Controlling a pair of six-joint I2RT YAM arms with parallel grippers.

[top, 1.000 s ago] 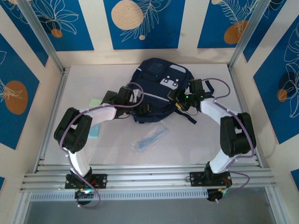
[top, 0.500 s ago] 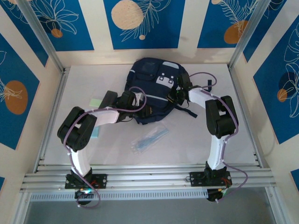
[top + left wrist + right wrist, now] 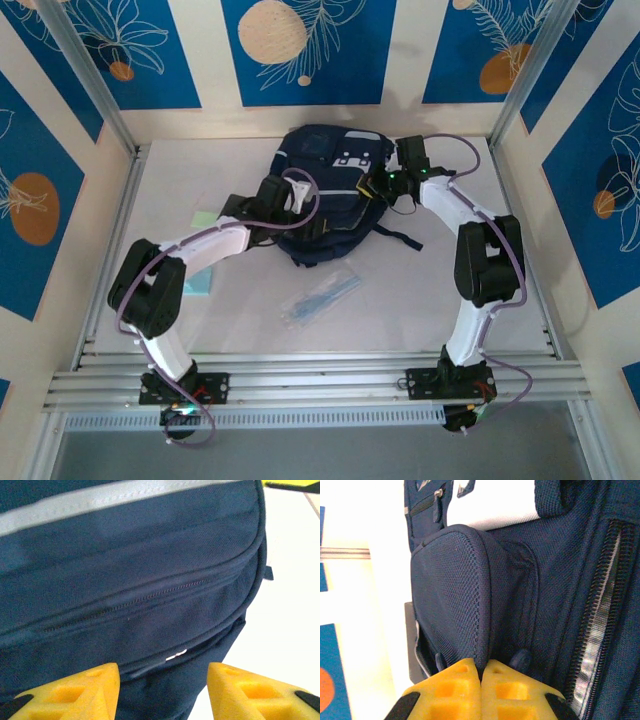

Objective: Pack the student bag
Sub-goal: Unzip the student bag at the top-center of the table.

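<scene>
The student bag point(image 3: 330, 165), dark navy with white patches and a pale stripe, lies at the back middle of the table. My left gripper point(image 3: 302, 215) is against its left lower side. In the left wrist view that gripper point(image 3: 162, 674) is open, yellow fingers point(image 3: 92, 687) wide apart, with the bag's zipped side panel point(image 3: 150, 580) just ahead and partly between them. My right gripper point(image 3: 374, 190) sits at the bag's right side. In the right wrist view it point(image 3: 481, 667) is shut on the edge of the bag's mesh side pocket point(image 3: 450, 590).
A clear plastic packet of blue pens point(image 3: 322, 297) lies in front of the bag. A pale green item point(image 3: 205, 218) and a light blue one point(image 3: 200, 282) lie by the left arm. Patterned walls and metal posts point(image 3: 520, 85) enclose the table.
My right gripper closed on the mesh pocket edge and moved toward the back. The bag's front was pulled up a little. My left gripper rose and opened wider.
</scene>
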